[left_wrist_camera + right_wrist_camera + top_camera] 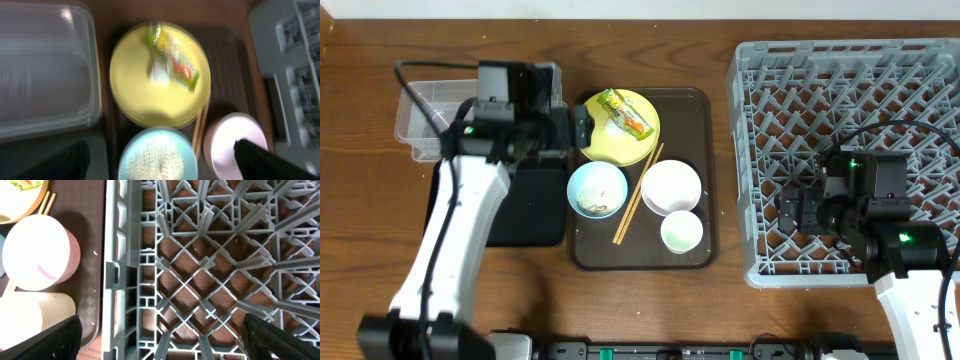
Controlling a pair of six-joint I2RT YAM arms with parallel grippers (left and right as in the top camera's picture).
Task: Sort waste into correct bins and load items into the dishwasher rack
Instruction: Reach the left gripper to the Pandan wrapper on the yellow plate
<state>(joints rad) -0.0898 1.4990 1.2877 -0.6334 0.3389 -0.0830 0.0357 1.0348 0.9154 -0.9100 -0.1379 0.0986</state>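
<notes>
A green-and-orange wrapper (625,112) (172,60) lies on the yellow plate (620,135) (145,100). In front of the plate sits the blue bowl (597,189) (131,150) with white rice scraps (155,162). The wooden chopsticks (638,195) (201,127) lie between it and the white bowl (671,187) (37,250), and the pale cup (681,232) (30,317) stands nearest. My left gripper (582,125) (162,167) hovers open at the plate's left edge, holding nothing. My right gripper (790,205) (167,340) hangs open and empty over the grey rack (850,80) (210,255).
All the dishes rest on a dark brown serving tray (705,120). A clear plastic tub (420,115) (45,70) stands at the back left, with a shallow black tray (535,215) (50,155) in front of it. Bare wooden tabletop shows along the front edge.
</notes>
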